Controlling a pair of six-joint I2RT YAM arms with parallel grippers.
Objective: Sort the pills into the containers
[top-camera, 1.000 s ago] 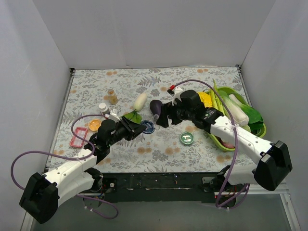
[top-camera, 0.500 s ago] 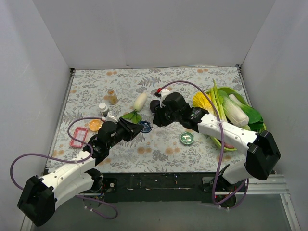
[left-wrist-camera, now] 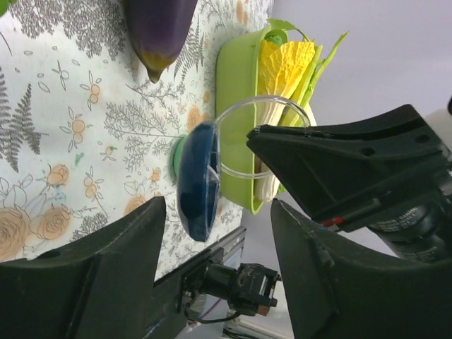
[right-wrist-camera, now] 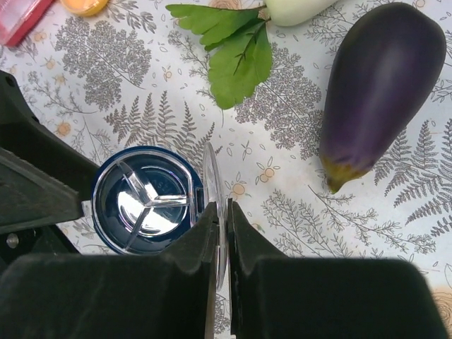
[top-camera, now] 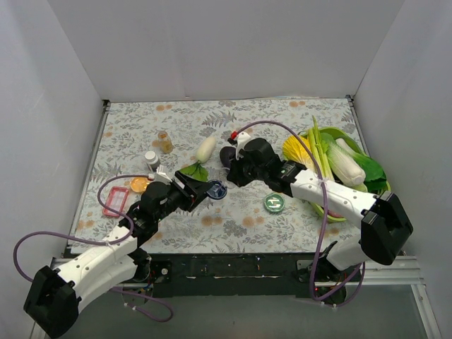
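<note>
The round blue tin (right-wrist-camera: 145, 200) hangs above the patterned table, its three inner compartments showing. Its clear hinged lid (right-wrist-camera: 212, 176) stands upright, and my right gripper (right-wrist-camera: 220, 208) is shut on the lid's edge. My left gripper (left-wrist-camera: 219, 212) is open, with the tin (left-wrist-camera: 198, 180) just beyond its fingertips and edge-on to its camera. In the top view the tin (top-camera: 215, 189) sits between the left gripper (top-camera: 201, 192) and the right gripper (top-camera: 229, 180). The green-topped tin (top-camera: 274, 203) lies to the right. An amber bottle (top-camera: 164, 141) stands at the back left. No loose pills can be made out.
A purple eggplant (right-wrist-camera: 378, 85) and a white radish with leaves (top-camera: 205, 148) lie just behind the tin. The lime-green vegetable tray (top-camera: 381, 189) fills the right side. A white-capped bottle (top-camera: 151, 158), an orange cap (top-camera: 139, 184) and a pink case (top-camera: 114, 201) sit at the left.
My right gripper came in from the right and shut on the tin's clear lid. My left gripper, shut before, has opened beside the tin.
</note>
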